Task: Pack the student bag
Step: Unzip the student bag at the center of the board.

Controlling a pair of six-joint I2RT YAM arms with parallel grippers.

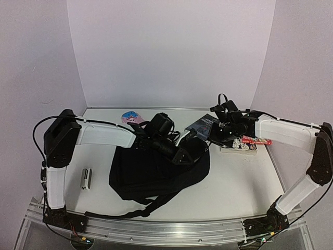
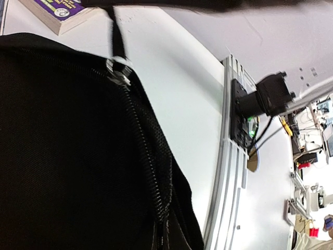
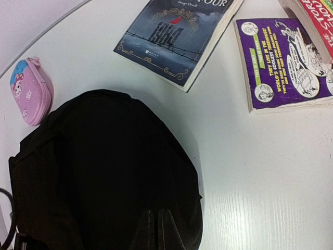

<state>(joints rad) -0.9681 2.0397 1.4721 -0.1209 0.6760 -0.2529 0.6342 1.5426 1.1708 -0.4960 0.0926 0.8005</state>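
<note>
Left of the backpack (image 1: 156, 174), a small silver-and-black object (image 1: 86, 178) lies apart from it. Behind its left corner sits a pink pouch (image 1: 130, 117). The backpack lies flat at mid-tabletop (image 1: 239, 182). The left fingers (image 1: 193, 151), at its upper right edge, are closed on the fabric by the zipper. The right fingers (image 3: 157, 229) are pressed together, holding the zipper pull, over its right end. Right of the backpack lie a dark book (image 3: 177, 36) and a purple book (image 3: 286, 62).

The student bag (image 2: 62, 156) is cut off by the left wrist view's edges.
</note>
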